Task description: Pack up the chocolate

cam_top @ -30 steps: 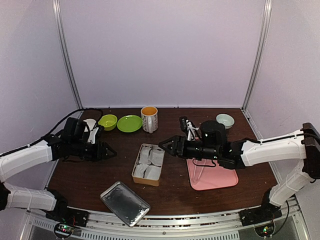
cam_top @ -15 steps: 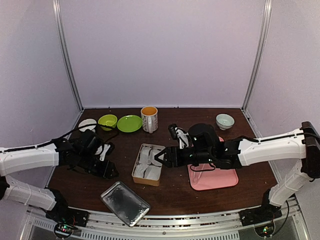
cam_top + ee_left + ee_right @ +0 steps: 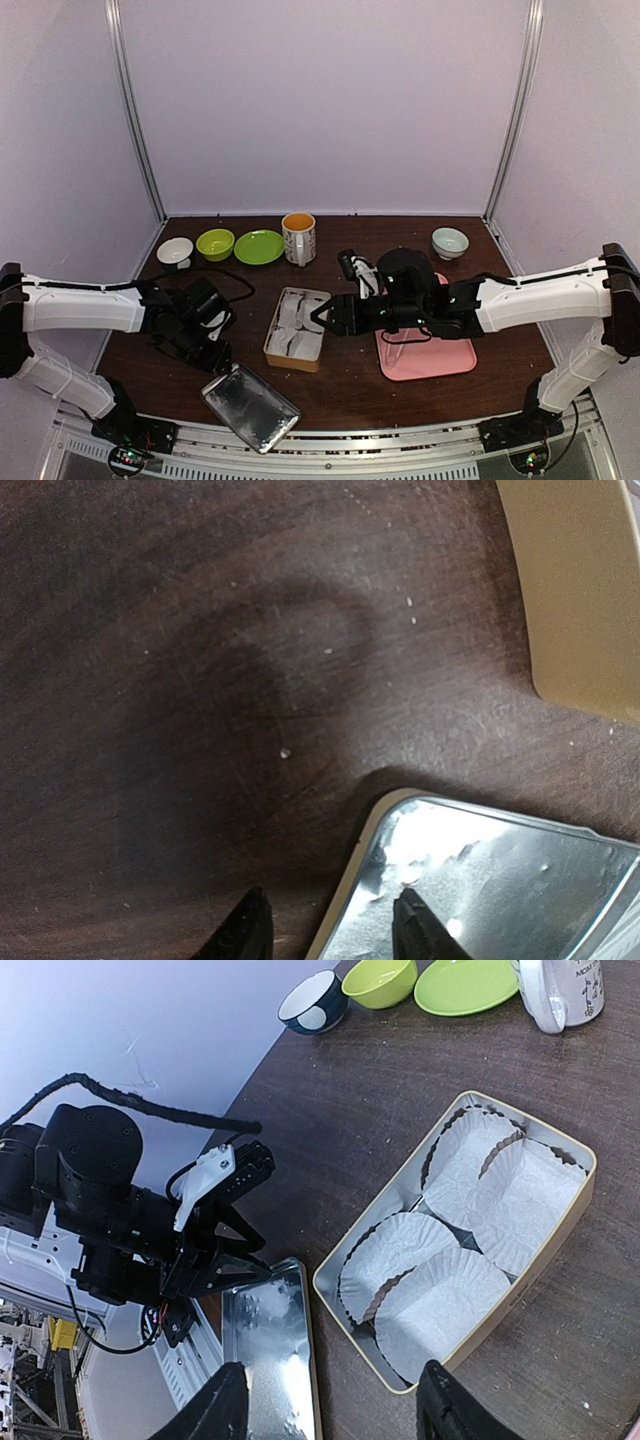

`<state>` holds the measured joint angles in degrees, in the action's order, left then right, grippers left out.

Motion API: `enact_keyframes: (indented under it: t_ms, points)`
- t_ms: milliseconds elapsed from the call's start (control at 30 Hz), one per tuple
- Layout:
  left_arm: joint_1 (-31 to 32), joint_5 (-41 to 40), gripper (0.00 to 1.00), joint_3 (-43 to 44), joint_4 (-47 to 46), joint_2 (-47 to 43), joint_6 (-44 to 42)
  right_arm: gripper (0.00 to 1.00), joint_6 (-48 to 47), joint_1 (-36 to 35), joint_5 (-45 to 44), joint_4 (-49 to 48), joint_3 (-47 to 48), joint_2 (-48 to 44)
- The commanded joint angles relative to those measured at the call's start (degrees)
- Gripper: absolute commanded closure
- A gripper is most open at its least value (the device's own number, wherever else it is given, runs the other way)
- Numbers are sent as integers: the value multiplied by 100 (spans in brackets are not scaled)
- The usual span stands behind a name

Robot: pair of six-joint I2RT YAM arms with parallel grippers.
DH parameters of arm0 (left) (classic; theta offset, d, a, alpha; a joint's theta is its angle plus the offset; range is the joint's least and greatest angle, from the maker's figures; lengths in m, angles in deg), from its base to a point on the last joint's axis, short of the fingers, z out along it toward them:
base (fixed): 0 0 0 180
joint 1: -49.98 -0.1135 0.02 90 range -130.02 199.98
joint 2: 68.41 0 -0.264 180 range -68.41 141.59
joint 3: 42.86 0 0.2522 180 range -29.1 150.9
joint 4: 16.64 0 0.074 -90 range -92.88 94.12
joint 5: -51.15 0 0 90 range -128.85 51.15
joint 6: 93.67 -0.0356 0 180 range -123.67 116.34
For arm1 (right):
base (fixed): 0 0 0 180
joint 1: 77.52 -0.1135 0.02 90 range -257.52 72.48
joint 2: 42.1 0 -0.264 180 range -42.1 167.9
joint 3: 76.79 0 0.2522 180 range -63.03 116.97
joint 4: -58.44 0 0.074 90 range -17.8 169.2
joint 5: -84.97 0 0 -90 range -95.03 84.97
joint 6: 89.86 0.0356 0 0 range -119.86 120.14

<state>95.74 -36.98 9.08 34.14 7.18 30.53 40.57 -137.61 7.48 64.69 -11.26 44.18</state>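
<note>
No chocolate can be made out in any view, so its look and its place cannot be told. The tan tin sits mid-table, open, holding four empty white paper cups.

The left pincer is low at the near left of the table. Its fingers are spread to either side of the far corner of the silver lid, one over bare wood and one over the metal; whether they touch it cannot be told. The right pincer hangs spread above the right side of the tin, pinching nothing.

The table is dark brown wood, scuffed and flecked with pale crumbs. A pink tray lies right of the tin. Along the far edge stand a small white-lined bowl, a green bowl, a green plate, a mug and, far right, a pale bowl. Plain lilac walls with metal corner posts close in the three sides.
</note>
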Motion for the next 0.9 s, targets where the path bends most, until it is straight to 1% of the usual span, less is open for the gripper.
enact_keyframes:
  t_ms: [0, 133, 333, 433, 467, 500, 567, 633, 767, 867]
  points:
    - [56, 56, 59, 183, 52, 138, -45, 42, -57, 5, -120, -64, 36, 58]
    - [74, -36, 67, 252, 72, 455, -34, 43, -46, 7, -113, -93, 3, 23]
    - [241, -222, 69, 401, 84, 849, -40, 43, -89, 7, -160, -41, 0, -24]
    - [316, -311, 77, 453, 78, 1108, -42, 43, -85, 4, -179, -51, -9, -41]
    - [327, -331, 82, 462, 86, 1187, -37, 43, -87, 4, -182, -49, -9, -41]
    - [340, -354, 84, 470, 90, 1253, -37, 43, -85, 2, -192, -49, -13, -48]
    - [354, -439, 91, 491, 193, 1332, 3, 43, -87, 7, -209, -51, -24, -64]
    - [370, -572, 100, 542, 359, 1299, 21, 43, -83, 6, -234, -41, -42, -99]
    - [373, -736, 100, 679, 669, 913, 46, 43, -96, 6, -266, -40, -97, -170]
    - [372, -629, 100, 849, 875, 437, -84, 43, -111, 7, -292, -7, -121, -256]
